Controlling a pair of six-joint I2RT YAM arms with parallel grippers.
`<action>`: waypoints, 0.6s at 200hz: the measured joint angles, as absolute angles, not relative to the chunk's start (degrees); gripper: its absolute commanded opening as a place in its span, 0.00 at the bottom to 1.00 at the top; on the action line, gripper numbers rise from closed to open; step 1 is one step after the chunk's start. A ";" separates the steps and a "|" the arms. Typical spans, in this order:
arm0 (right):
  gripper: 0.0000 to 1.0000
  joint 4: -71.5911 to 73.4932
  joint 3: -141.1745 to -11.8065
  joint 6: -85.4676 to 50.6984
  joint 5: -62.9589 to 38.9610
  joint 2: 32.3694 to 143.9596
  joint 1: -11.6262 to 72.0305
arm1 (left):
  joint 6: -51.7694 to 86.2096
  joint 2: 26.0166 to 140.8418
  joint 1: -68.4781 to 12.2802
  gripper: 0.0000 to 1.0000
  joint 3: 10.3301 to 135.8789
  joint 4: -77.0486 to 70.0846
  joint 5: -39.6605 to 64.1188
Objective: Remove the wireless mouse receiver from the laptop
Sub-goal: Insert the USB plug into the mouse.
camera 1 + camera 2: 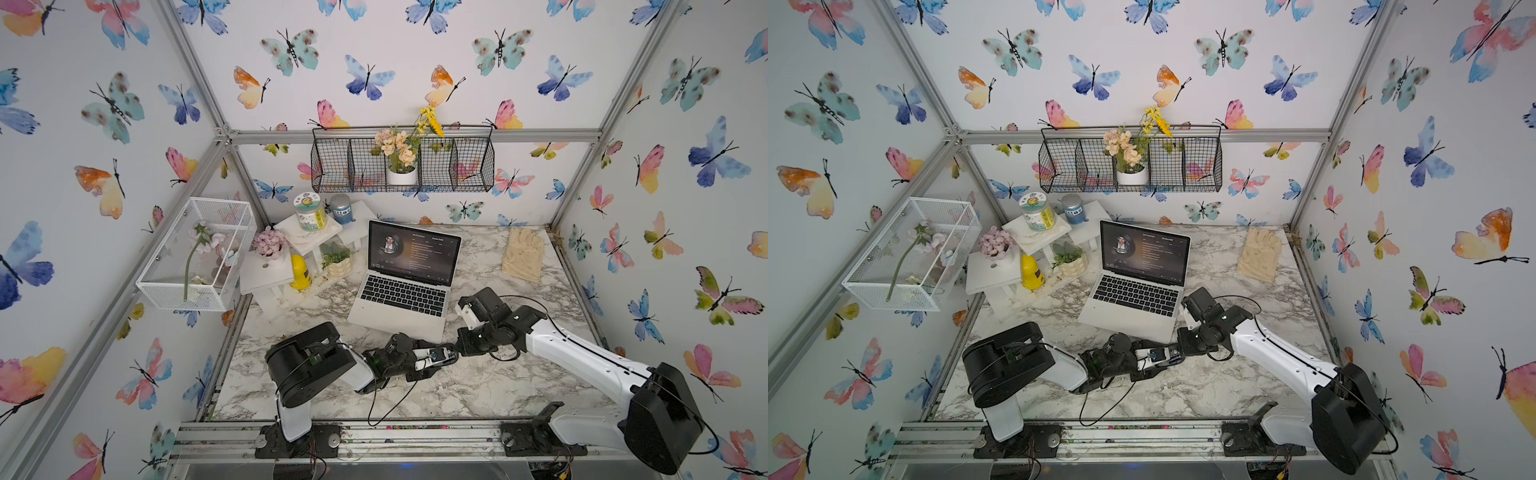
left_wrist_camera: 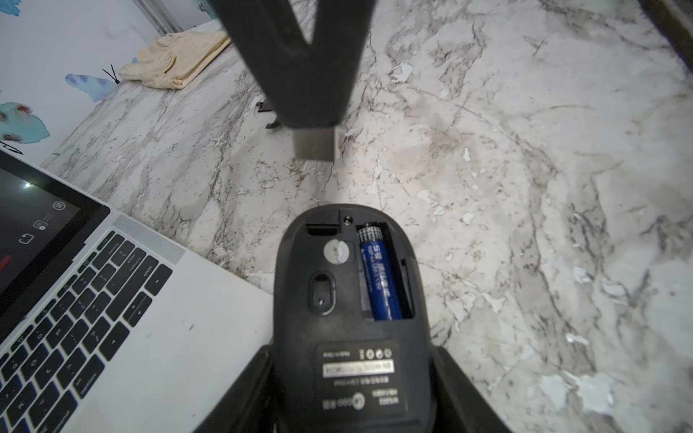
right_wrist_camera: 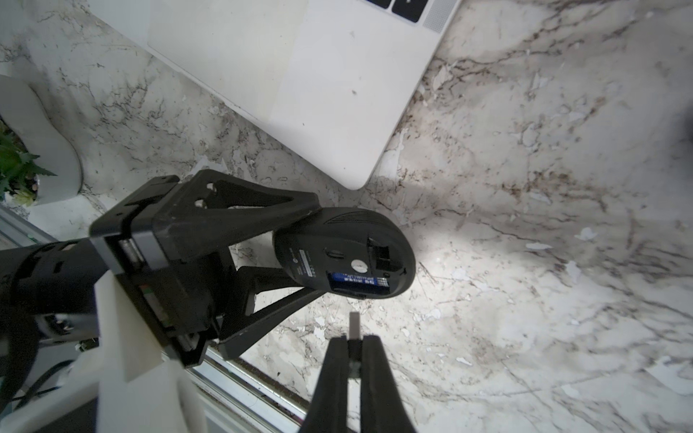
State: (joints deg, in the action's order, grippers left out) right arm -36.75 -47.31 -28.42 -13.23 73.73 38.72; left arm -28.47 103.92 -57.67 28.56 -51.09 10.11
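The silver-white laptop [image 1: 401, 320] [image 1: 1133, 318] lies open on the marble table, its screen lit. My right gripper [image 3: 354, 343] is shut on the wireless mouse receiver [image 3: 354, 324], whose metal plug [image 2: 314, 144] sticks out past the fingertips, well apart from the laptop. My left gripper [image 2: 350, 352] is shut on a black mouse [image 2: 345, 300] [image 3: 345, 255] held belly-up off the laptop's front right corner. The mouse's compartment is uncovered, showing a blue battery [image 2: 378, 277] and an empty slot [image 2: 322, 229]. The receiver's plug hangs a short way from the mouse's front end.
Folded cream gloves [image 1: 523, 253] lie at the back right. White shelves [image 1: 266, 274] with jars, a yellow bottle [image 1: 300, 272] and a plant pot [image 1: 336, 262] stand left of the laptop. A white mesh cage [image 1: 195, 253] hangs on the left wall. A metal rail [image 1: 374, 436] runs along the front.
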 measured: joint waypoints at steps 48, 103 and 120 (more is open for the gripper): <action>0.02 -34.68 -45.56 -26.79 -13.04 73.78 38.72 | -29.17 103.92 -57.65 0.07 28.67 -50.89 10.31; 0.02 -33.82 -45.56 -24.40 -12.29 75.92 38.72 | -29.74 103.92 -57.65 0.05 29.15 -50.22 10.59; 0.02 -33.80 -45.56 -24.03 -11.77 76.27 38.72 | -29.82 103.92 -57.65 0.05 29.17 -50.17 10.61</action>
State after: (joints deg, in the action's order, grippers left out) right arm -33.80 -45.56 -24.03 -11.77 76.27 38.72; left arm -29.82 103.92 -57.65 29.17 -50.17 10.61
